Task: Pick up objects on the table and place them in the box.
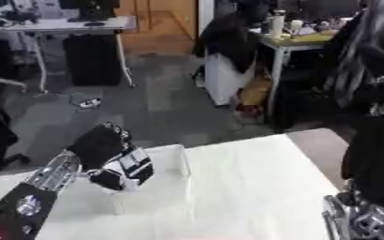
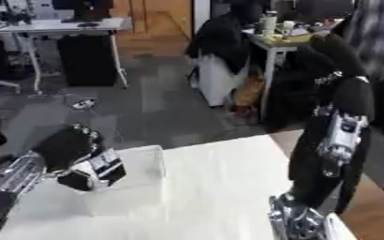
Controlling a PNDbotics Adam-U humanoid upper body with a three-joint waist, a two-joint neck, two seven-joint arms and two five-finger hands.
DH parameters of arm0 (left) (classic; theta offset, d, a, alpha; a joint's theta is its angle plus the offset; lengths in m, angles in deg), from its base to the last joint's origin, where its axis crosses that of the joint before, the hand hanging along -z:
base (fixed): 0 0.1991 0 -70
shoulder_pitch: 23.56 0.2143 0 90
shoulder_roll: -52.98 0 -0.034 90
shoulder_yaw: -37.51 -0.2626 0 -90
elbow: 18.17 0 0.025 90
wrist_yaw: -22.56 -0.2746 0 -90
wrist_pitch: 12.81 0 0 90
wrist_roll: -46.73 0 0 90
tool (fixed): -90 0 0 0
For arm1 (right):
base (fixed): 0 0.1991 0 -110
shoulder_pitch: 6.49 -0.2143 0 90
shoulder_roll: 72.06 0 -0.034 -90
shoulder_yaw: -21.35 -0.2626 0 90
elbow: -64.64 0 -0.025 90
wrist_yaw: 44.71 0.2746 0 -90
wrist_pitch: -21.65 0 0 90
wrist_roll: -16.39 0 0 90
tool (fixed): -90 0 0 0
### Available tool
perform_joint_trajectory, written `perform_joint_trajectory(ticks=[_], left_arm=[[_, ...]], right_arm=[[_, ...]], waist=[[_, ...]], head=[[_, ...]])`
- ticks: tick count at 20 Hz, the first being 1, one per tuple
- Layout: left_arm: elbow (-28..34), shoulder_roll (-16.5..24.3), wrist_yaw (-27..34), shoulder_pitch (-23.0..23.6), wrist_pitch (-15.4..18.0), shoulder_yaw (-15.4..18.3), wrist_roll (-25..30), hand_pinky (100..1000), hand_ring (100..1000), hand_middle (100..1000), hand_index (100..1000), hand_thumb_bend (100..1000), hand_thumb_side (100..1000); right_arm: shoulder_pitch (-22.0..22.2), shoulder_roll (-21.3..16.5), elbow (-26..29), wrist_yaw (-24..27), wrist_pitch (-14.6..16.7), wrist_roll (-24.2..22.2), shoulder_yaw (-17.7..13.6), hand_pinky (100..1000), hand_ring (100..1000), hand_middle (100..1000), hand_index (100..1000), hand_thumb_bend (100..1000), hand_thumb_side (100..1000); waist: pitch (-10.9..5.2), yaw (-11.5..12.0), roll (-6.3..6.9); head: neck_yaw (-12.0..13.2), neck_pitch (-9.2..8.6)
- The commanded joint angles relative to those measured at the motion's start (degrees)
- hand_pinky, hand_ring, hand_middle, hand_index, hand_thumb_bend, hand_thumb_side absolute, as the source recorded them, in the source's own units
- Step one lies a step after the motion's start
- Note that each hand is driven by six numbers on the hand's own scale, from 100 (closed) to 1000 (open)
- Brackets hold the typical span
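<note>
The left hand (image 1: 107, 149) has its fingers curled round one small black-and-white packet (image 1: 128, 169), holding it up over the clear plastic box (image 1: 175, 158) that stands on the white table (image 1: 253, 187) near its far left side. I can see one box only, and I cannot tell if anything lies inside it, since its see-through walls blur into the white cloth. The right arm (image 2: 330, 145) stands up tall at the right side of the table, and the right hand at its top is spread open.
</note>
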Motion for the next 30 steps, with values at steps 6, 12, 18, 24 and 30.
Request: perform_joint_trajectory(ticks=[6, 12, 18, 24, 30], left_arm=[[-9.57, -1.48, -10.95, -2.77, -10.86, 5.08, 7.07, 1000, 1000, 1000, 836, 266, 1000], [-7.20, -1.06, -7.51, -2.84, -10.43, 5.97, 14.68, 1000, 1000, 1000, 964, 297, 1000], [-1.23, 2.42, 6.61, -2.45, -9.90, 6.61, 0.79, 1000, 1000, 1000, 884, 208, 1000], [8.99, 11.23, 27.05, 4.20, -5.13, 4.95, -8.38, 903, 890, 906, 853, 213, 1000], [32.67, 12.87, 67.14, 20.45, -4.52, 1.71, -2.45, 471, 703, 746, 894, 335, 1000]], right_arm=[[-0.90, 1.49, 0.84, 0.58, 0.95, -0.43, 0.80, 834, 735, 725, 822, 100, 1000], [-0.54, 0.59, 0.84, 0.36, 0.62, -0.36, 0.57, 834, 735, 725, 822, 100, 1000], [-0.20, -0.83, 0.84, 0.13, -0.05, -0.53, 0.18, 834, 735, 725, 822, 100, 1000], [0.01, -2.45, 0.84, -0.22, -0.76, -0.67, -0.33, 834, 735, 725, 822, 100, 1000], [-0.40, -4.62, 0.66, -0.92, -1.88, -0.15, -1.82, 833, 735, 726, 822, 107, 1000]], waist=[[-0.75, -0.65, 0.45], [-1.35, 0.48, 0.53], [-1.98, 2.10, 0.61], [-2.29, 3.91, 0.88], [-2.10, 6.36, 0.01]], head=[[2.27, -1.09], [2.02, -1.17], [1.37, 0.12], [-0.23, 2.34], [-4.17, 4.01]])
